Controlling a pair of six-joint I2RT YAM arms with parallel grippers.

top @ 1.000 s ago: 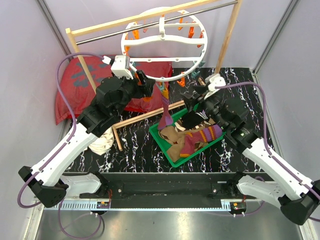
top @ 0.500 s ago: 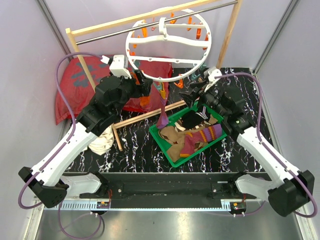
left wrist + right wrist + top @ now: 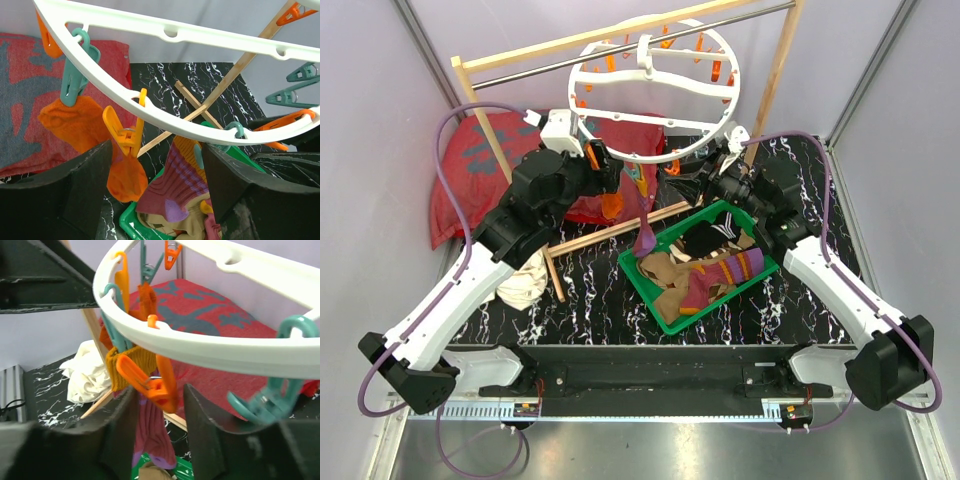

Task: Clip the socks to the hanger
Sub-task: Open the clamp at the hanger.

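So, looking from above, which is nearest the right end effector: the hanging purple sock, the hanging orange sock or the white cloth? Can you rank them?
1. Purple sock: hanging just left of the right end effector.
2. Orange sock: also hanging, further left.
3. White cloth: far left, lying crumpled.

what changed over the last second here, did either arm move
The right gripper moved slightly down and left to the hanger rim. An orange clip now sits between its jaws; whether it squeezes it is unclear. The hanger tilted and shifted slightly right. The left gripper stayed open at the rim, the purple striped sock stayed clipped, and the tray did not move.
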